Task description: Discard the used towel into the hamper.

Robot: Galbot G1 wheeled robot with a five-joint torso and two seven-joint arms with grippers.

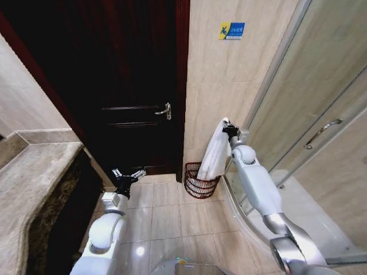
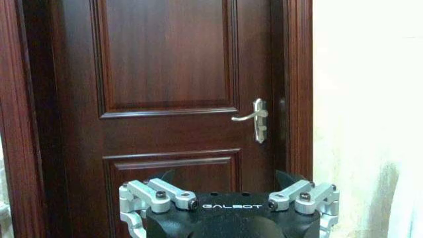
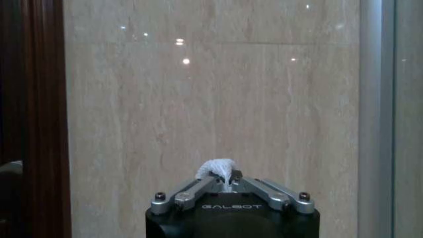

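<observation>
My right end effector [image 1: 228, 129] grips the towel [image 1: 216, 153] directly above the hamper [image 1: 200, 181], so I judge release comes next, while my open left end effector [image 1: 128, 174] idles near it.

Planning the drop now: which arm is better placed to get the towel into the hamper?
Right. The right gripper is shut on the towel, which hangs above the hamper by the wall. The left gripper is open and holds nothing, low near the door, off to the hamper's side.
</observation>
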